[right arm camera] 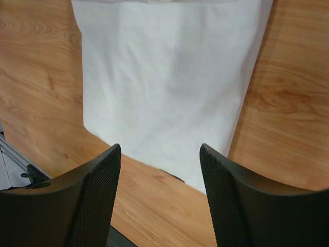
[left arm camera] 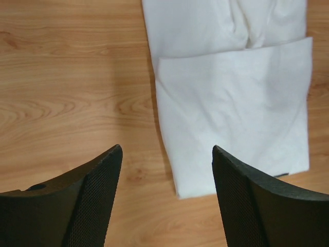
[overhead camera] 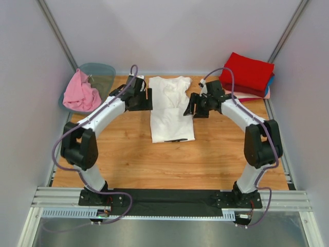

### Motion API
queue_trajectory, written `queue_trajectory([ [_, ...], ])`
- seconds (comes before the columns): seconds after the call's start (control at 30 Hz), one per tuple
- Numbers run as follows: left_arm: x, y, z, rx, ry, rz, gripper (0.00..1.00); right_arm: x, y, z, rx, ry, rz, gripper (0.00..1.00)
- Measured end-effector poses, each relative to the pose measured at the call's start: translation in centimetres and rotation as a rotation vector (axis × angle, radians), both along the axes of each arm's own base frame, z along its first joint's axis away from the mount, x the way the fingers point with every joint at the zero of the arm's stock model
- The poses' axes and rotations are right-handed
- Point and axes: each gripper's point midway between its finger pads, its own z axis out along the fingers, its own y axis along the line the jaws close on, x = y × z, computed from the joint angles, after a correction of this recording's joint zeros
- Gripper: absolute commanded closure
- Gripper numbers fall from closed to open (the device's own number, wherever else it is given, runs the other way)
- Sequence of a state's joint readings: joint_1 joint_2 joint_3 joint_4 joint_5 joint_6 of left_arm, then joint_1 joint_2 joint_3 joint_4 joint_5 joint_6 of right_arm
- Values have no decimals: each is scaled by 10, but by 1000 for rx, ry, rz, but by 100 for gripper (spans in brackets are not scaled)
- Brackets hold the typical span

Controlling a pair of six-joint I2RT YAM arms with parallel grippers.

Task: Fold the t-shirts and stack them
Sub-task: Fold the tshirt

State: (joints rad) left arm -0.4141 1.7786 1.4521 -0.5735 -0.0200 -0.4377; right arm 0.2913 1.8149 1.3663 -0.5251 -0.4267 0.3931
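Observation:
A large white t-shirt (overhead camera: 171, 109) lies flat in the middle of the table, its sides folded in to a long narrow shape. My left gripper (overhead camera: 148, 99) is open and empty, hovering at the shirt's left edge. In the left wrist view the gripper (left arm camera: 166, 150) is above the shirt's (left arm camera: 236, 103) folded corner. My right gripper (overhead camera: 192, 105) is open and empty at the shirt's right edge. In the right wrist view the gripper (right arm camera: 160, 146) is above the shirt's (right arm camera: 164, 77) hem. A pink shirt (overhead camera: 80, 92) lies crumpled at the left. A red shirt (overhead camera: 248, 72) tops a folded stack at the back right.
The pink shirt lies in a translucent grey-green tub (overhead camera: 103, 72) at the back left. Blue (overhead camera: 271, 80) and peach (overhead camera: 266, 93) layers show under the red shirt. Grey walls close in the wooden table (overhead camera: 169, 164) on three sides. A metal rail (overhead camera: 169, 198) runs along the near edge.

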Motion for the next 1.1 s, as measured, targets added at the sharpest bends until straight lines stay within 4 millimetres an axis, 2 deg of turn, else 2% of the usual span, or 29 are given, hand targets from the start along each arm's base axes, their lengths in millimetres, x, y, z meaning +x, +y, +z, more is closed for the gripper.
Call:
queue_trajectory([
  [0.1, -20, 1, 28, -34, -82, -14, 23, -23, -7, 0, 15, -21, -20, 38],
  [0.17, -39, -3, 24, -62, -93, -44, 22, -43, -13, -17, 8, 22, -31, 39],
  [0.23, -60, -8, 3, -100, -62, -87, 22, -58, -18, -39, -12, 78, -42, 41],
  [0.3, -83, -13, -28, -144, 1, -122, 22, -71, -23, -55, -30, 127, -51, 41],
  [0.37, -106, -14, -59, -176, 81, -136, 22, -75, -24, -62, -35, 148, -56, 42],
  [0.47, -126, -16, -84, -211, 159, -141, 22, -75, -24, -66, -29, 153, -67, 43],
  [0.7, -134, -26, -95, -309, 154, -143, 22, -84, -24, -86, -19, 195, -86, 52],
  [0.8, -133, -29, -95, -333, 142, -140, 23, -80, -21, -88, 1, 192, -89, 59],
  [0.9, -131, -32, -95, -350, 132, -136, 24, -78, -19, -90, 18, 188, -92, 60],
  [1.07, -127, -34, -98, -370, 119, -120, 37, -77, -18, -91, 30, 179, -96, 66],
  [1.1, -126, -35, -99, -376, 118, -118, 41, -76, -18, -91, 31, 178, -97, 71],
])
